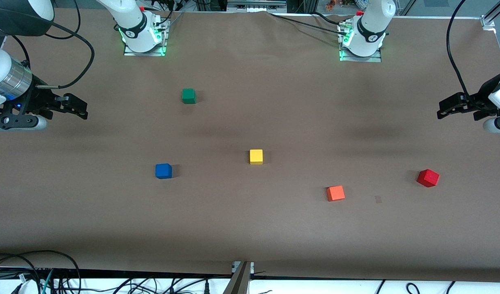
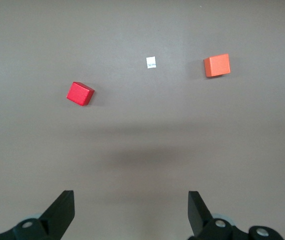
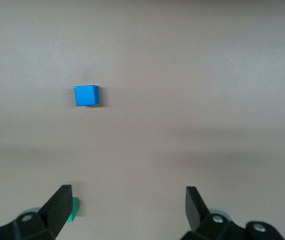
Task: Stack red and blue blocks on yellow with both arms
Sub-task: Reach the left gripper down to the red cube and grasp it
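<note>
The yellow cube [image 1: 256, 157] sits mid-table. The blue block [image 1: 163, 170] lies toward the right arm's end, a little nearer the front camera than the yellow cube; the right wrist view also shows the blue block [image 3: 86, 95]. The red block [image 1: 428, 178] lies toward the left arm's end, turned at an angle, and the left wrist view shows this red block [image 2: 80, 93] too. My right gripper [image 1: 81, 109] hangs open and empty over its end of the table, its open span [image 3: 129, 197] bare. My left gripper [image 1: 442, 111] hangs open and empty over its own end, nothing inside its span [image 2: 131, 200].
An orange cube [image 1: 335, 193] lies between the yellow cube and the red block, nearest the front camera. A green cube [image 1: 188, 96] sits closer to the robot bases. A small paper tag [image 2: 151, 62] lies flat between the orange cube and the red block.
</note>
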### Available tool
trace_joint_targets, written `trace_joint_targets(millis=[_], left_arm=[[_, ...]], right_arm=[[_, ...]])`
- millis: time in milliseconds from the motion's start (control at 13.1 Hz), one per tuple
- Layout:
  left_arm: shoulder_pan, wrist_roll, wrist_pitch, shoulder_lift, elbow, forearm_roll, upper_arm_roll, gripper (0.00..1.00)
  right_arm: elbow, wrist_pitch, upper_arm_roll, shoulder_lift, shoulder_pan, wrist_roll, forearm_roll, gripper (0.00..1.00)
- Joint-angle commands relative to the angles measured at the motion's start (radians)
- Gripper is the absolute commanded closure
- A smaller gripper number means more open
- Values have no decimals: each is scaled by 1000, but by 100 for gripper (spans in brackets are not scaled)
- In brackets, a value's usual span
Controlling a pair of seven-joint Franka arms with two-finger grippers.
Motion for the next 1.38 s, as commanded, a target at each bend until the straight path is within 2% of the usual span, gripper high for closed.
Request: trace_joint_targets(millis=[0, 459, 688, 841, 1299], left_arm=[[-9, -9, -19, 17, 36, -2, 4, 0], [-9, -9, -5, 56, 40, -4, 7, 0], [33, 2, 10, 159, 91, -4, 13, 0], [57, 9, 105, 214, 89, 14, 14, 0], [128, 441, 320, 386, 86, 4, 13, 0]], right_arm=[[21, -11, 1, 8, -4, 5, 12, 0], [21, -11, 1, 8, -4, 6, 14, 0], [21, -11, 1, 8, -4, 5, 14, 0], [21, -11, 1, 8, -4, 5, 14, 0], [22, -8, 1, 8, -4, 6, 14, 0]])
